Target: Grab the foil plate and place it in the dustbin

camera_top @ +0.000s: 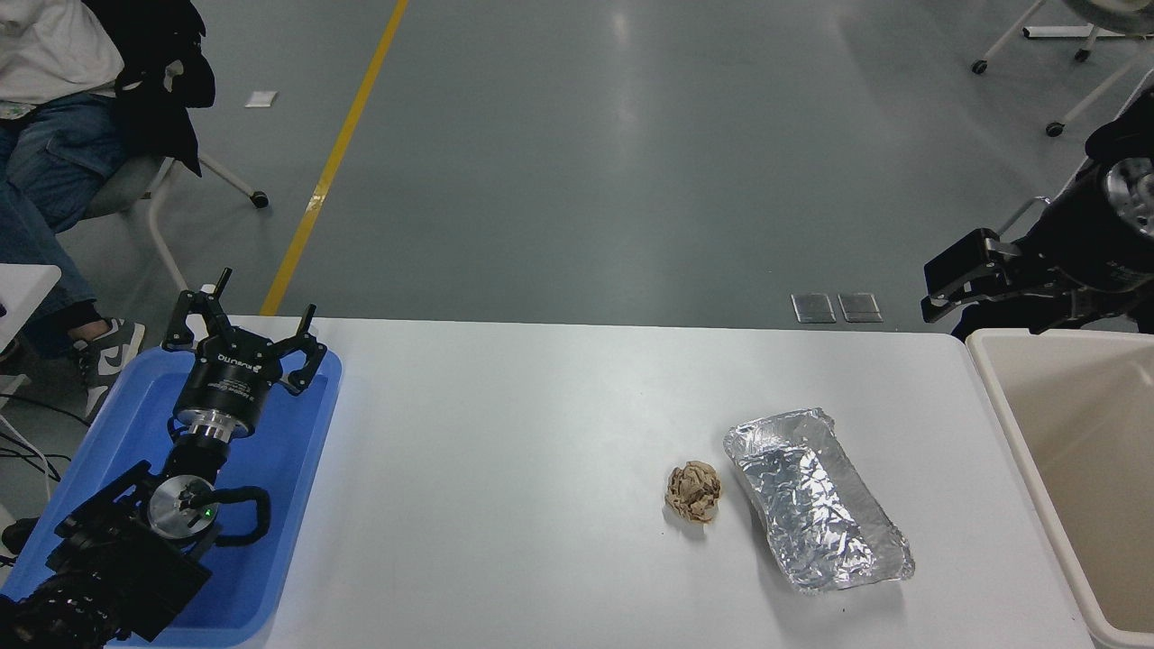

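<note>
The foil plate (816, 498) is a shiny crinkled silver tray lying flat on the white table (505, 469) at the right, untouched. The dustbin (1073, 451) is a large beige bin with a thick rim standing at the table's right end, only partly in view. My right gripper (948, 287) hangs in the air beyond the table's far right corner, above the bin's far rim, well away from the plate; its fingers stand apart and hold nothing. My left gripper (248, 338) is parked open over the blue tray at the lower left.
A small crumpled brown paper ball (693, 491) lies just left of the foil plate. A flat blue tray (297, 451) sits at the table's left end under the left arm. A seated person (54, 99) is at the far left; chair legs on castors stand at the top right.
</note>
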`<state>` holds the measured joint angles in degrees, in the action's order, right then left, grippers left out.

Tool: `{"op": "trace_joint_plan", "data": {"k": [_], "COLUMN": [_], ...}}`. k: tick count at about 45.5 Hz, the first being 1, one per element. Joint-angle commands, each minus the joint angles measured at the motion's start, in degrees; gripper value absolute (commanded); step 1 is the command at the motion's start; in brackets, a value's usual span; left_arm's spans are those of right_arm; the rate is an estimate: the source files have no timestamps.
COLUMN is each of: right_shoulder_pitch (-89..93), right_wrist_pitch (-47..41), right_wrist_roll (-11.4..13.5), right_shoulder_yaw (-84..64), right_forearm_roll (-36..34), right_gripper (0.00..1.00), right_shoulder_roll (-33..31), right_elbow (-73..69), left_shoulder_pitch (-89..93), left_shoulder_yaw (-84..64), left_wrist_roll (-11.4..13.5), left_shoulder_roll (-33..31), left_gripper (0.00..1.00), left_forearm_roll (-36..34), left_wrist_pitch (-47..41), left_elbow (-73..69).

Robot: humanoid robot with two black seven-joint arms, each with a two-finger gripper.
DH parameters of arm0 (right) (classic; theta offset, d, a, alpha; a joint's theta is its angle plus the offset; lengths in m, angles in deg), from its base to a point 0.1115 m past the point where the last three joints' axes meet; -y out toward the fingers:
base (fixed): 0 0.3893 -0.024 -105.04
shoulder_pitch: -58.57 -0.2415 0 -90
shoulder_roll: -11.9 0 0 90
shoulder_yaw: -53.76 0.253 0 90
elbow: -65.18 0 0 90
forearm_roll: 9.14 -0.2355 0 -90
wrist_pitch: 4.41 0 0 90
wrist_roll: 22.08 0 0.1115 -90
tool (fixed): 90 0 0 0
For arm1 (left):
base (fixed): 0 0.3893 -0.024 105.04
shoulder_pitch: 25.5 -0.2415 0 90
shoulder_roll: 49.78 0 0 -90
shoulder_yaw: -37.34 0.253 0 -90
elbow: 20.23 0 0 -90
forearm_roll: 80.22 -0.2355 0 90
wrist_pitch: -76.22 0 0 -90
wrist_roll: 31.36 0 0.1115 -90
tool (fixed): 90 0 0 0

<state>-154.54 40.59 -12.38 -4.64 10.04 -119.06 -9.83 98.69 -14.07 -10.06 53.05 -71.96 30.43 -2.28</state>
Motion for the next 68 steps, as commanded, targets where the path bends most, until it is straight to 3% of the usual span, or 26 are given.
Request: {"op": "trace_joint_plan", "data": {"k": [1, 56, 68], "right_shoulder_pitch": [1.6, 4.2, 9.6], "right_wrist_pitch": [0.0, 0.0, 2.5], "right_wrist_roll": [0.0, 0.0, -0.1], "right_shoulder_yaw": [-2.0, -3.9, -3.9], "right_forearm_roll": [-2.7, -3.5, 0.8], "right_gripper": [1.00, 1.00, 0.99], "right_shoulder_roll": [0.2, 0.7, 1.0], "right_elbow": [4.0, 3.2, 3.6], "left_shoulder_pitch": [0.0, 0.0, 0.0], "left_shoulder_yaw": [0.0, 0.0, 0.0], "left_wrist_roll": [0.0, 0.0, 0.0], "left_shoulder_roll": [0.0, 0.0, 0.0], "left_gripper": [1.00, 1.00, 1.00], "left_forearm_roll": [0.0, 0.0, 0.0], "left_wrist_pitch": [0.0, 0.0, 0.0], "left_elbow": [0.0, 0.0, 0.0]}}
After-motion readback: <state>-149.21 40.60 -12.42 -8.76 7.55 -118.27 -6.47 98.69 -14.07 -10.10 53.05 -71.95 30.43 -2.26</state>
